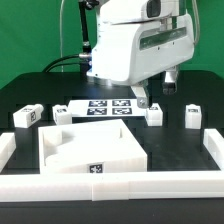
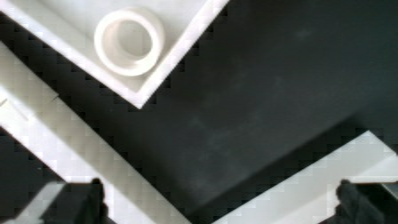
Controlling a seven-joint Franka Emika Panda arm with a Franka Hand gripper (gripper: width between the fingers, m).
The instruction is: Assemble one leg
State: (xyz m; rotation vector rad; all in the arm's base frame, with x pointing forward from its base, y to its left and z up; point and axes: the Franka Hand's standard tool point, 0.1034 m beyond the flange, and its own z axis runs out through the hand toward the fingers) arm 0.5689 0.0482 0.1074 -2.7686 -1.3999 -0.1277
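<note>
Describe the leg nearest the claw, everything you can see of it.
The leg is a small, stubby white block, plastic by its look; any marker on it is too small to read. It lies on its side on the black table, just off the end of the marker board on the exterior view's right; contact between them is unclear. The open claw hangs nearby, not gripping it.

White panel corner (image 2: 183,25), round hole (image 2: 128,40)

No legible text, numbers or brands; only black-and-white square tags on marker board (image 1: 100,107), leg (image 1: 27,116), panel (image 1: 90,150).
</note>
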